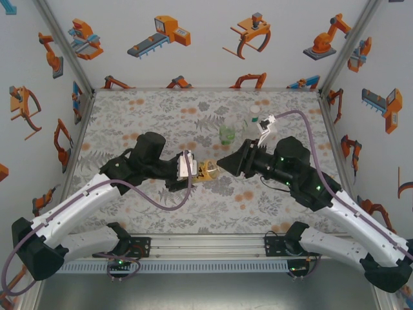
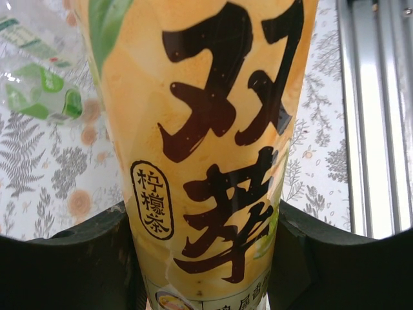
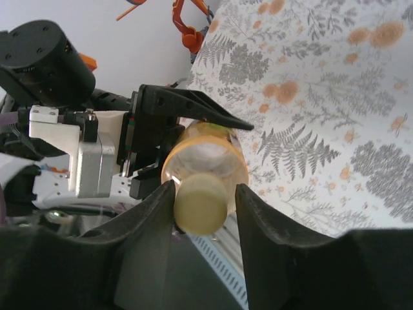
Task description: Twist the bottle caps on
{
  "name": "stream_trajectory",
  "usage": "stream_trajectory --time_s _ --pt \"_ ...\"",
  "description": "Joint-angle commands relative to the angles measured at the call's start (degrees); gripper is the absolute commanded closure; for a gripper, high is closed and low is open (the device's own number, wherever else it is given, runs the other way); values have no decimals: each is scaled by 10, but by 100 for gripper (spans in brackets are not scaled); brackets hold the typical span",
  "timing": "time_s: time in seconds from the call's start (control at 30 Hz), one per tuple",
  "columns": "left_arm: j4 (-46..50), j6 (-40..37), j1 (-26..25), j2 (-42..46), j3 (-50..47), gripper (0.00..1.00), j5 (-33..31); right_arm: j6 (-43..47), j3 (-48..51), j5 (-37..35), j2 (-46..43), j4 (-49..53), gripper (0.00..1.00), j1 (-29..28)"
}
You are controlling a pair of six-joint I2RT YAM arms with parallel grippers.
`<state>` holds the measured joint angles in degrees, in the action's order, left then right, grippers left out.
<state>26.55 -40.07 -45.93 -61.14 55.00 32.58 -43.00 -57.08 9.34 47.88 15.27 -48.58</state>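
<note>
My left gripper is shut on an orange-yellow tea bottle, which lies tipped toward the right arm at the table's middle. Its black fingers press both sides of the label. A pale yellow cap sits on the bottle's neck, in front of the clear shoulder. My right gripper stands open around that cap: one finger touches it, and a narrow gap separates the other from it. From above, my right gripper meets the bottle's mouth end.
A green-labelled bottle and a clear bottle with a white cap stand behind the grippers, near a white cable connector. The green bottle lies beyond my left fingers. The metal rail runs along the near edge.
</note>
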Motion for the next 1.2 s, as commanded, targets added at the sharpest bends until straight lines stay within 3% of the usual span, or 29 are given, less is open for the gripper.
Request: stream_trajectory --time_s 0.0,0.2,0.37,0.57,0.7,0.9,1.17 --pt "-6 -19 -4 13 4 100 51 133 2 31 -24 -65 53 0" --pt "10 -26 -4 8 11 100 56 296 2 35 -60 -79 46 0" --pt "17 -29 -5 4 14 100 57 427 21 138 -88 -106 47 0" --pt "34 -35 -5 -5 21 100 64 648 -59 229 -61 113 48 -1" --pt "38 -37 -5 -10 23 100 71 737 -87 241 -44 189 47 -1" --pt "43 -39 -6 -15 26 100 80 808 -126 240 2 255 47 0" --pt "51 -40 -6 -20 32 100 90 808 -130 279 30 223 49 0"
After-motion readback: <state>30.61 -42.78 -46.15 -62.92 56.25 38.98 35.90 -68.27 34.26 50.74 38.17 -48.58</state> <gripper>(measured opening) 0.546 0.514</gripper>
